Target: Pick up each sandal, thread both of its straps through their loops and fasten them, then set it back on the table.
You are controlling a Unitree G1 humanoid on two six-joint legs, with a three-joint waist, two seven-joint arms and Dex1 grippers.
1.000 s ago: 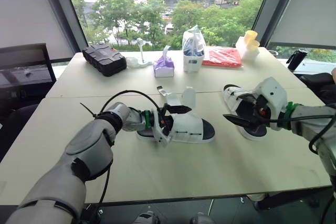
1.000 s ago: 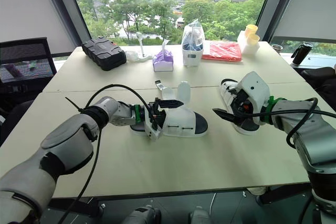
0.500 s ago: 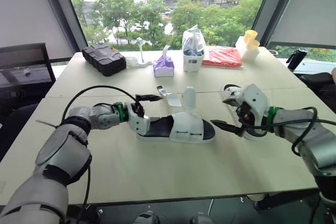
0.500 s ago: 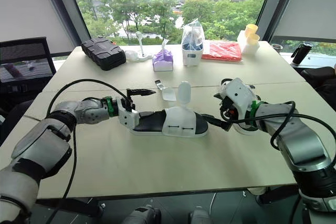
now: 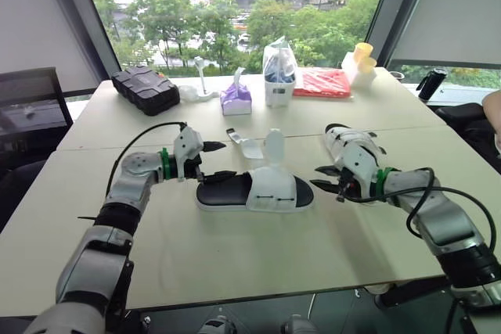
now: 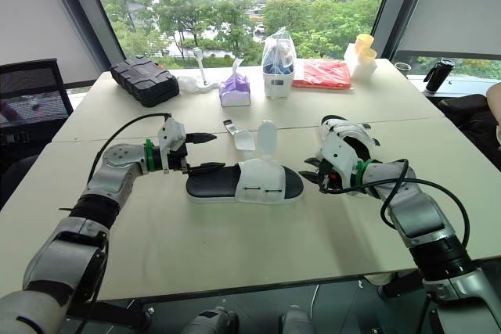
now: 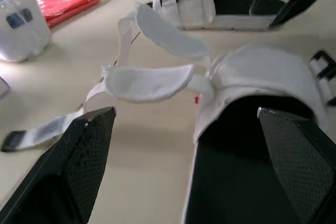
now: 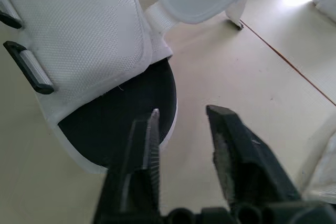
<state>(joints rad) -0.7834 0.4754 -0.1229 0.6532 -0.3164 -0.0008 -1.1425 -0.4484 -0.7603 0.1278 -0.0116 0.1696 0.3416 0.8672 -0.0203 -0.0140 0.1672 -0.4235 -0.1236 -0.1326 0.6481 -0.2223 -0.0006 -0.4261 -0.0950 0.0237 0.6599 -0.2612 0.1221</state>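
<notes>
A white sandal (image 5: 270, 189) with a black footbed lies flat mid-table, toe pointing right. Its two straps (image 5: 274, 145) are unfastened; one stands up, the other (image 5: 246, 146) trails on the table behind it. My left gripper (image 5: 218, 162) is open at the heel end, its fingers (image 7: 86, 145) spread wide with the footbed ahead. At the toe, my right gripper (image 5: 325, 179) holds nothing, with only a narrow gap between its fingers (image 8: 149, 135). A second white sandal (image 5: 350, 145), straps closed across it, lies just behind the right gripper.
Along the far side stand a black case (image 5: 145, 87), a purple tissue box (image 5: 235, 98), a clear bag of items (image 5: 278, 76), a red packet (image 5: 322, 82) and yellow cups (image 5: 360, 56). A dark bottle (image 5: 429, 84) stands far right. A person's arm (image 5: 493, 111) shows at the right edge.
My left gripper drew back from the sandal's upper to its heel. My right gripper left the second sandal, came to the first sandal's toe and narrowed. The camera shifted slightly.
</notes>
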